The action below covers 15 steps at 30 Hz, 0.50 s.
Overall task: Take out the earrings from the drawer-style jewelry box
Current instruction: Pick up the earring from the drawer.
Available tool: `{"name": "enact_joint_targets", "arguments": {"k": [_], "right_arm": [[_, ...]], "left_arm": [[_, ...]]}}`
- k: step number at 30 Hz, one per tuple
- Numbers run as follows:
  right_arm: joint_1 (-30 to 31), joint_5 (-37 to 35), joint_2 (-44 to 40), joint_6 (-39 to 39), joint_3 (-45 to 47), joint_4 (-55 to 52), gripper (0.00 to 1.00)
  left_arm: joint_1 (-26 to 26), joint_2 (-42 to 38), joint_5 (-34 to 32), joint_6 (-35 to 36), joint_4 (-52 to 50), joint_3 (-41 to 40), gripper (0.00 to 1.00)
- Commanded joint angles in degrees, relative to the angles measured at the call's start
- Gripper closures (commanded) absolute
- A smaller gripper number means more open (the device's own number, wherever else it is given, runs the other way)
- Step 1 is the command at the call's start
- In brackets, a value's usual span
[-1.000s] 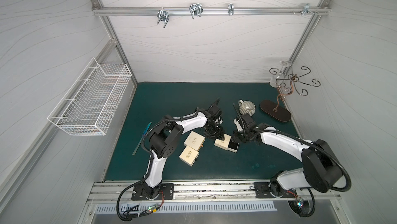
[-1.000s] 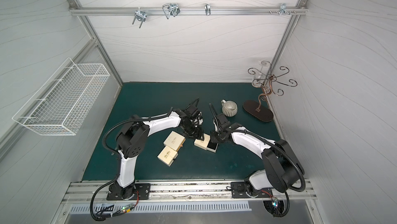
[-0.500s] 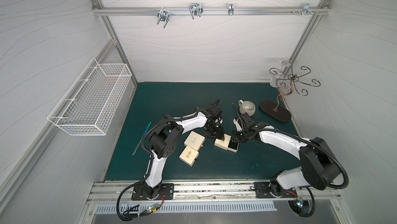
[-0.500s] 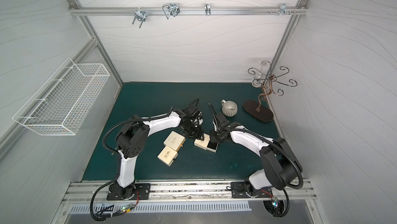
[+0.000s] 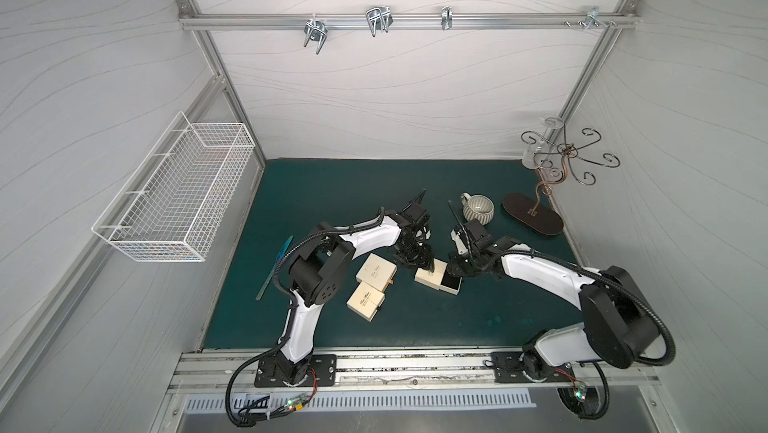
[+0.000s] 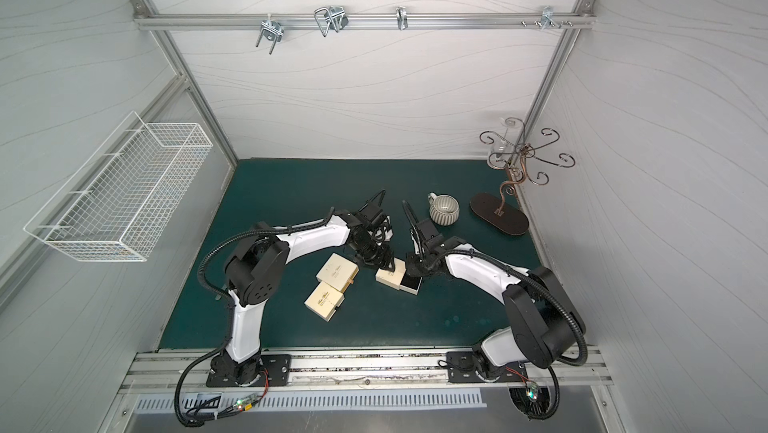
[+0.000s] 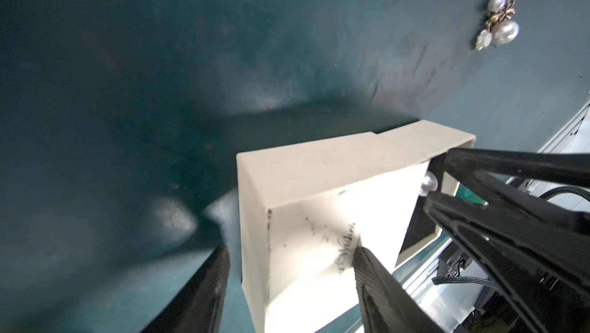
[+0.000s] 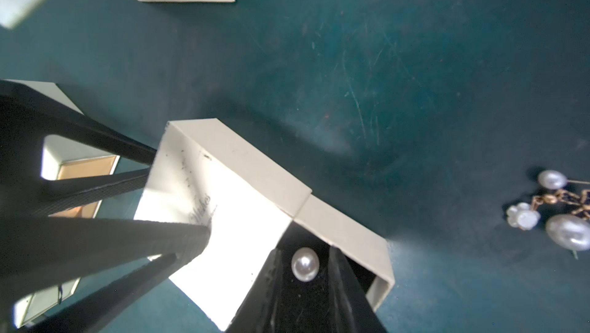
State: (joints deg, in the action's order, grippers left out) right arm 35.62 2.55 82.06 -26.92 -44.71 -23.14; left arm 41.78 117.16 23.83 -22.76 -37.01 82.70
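Mat (image 5: 332, 186): a dark green sheet covers the floor of the white-walled cell and carries everything below.
Wire basket (image 5: 178, 198): white, hung on the left wall, off the mat.
Stand (image 5: 532, 215): scrolled metal arms on a dark oval base, close to the mat's right edge near the far right corner.
Teal strip (image 5: 276, 264): flat and slim, lying along the left edge.
Mug (image 5: 478, 207): grey and ribbed, just beside the stand's base on the side toward the mat's middle.
Closed boxes (image 5: 375, 273): two cream boxes touching or nearly so, left of the mat's middle.
Drawer-style jewelry box (image 5: 430, 277): cream sleeve at mid-mat, its dark-lined drawer (image 5: 451, 284) slid partway out toward the right arm.
Left gripper (image 7: 290, 248): jaws apart; one finger (image 7: 376, 283) rests on the sleeve's printed top, its partner stands beside the sleeve's wall.
Right gripper (image 8: 305, 250): tips lowered into the drawer, set narrowly either side of a pearl; whether they pinch it cannot be told.
Earrings, loose (image 8: 555, 216): a cluster of pearls and gilt links on the bare mat, apart from the box; too small to find in both top views.
Earrings, in the drawer (image 8: 305, 264): one round pearl between the right fingers.
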Motion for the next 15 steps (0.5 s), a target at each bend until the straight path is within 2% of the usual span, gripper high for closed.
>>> {"name": "enact_joint_targets", "arguments": {"k": [1,15], "right_arm": [[0.52,-0.52,0.20,0.71,1.28,-2.79,0.72],[0.66,-2.38,0.41,0.37,1.82,-2.77,0.72]], "left_arm": [[-0.46,2.24,-4.59,0.44,-0.51,-0.14,0.36],[-0.45,2.26,-4.32,0.34,-0.53,-0.08,0.36]]}}
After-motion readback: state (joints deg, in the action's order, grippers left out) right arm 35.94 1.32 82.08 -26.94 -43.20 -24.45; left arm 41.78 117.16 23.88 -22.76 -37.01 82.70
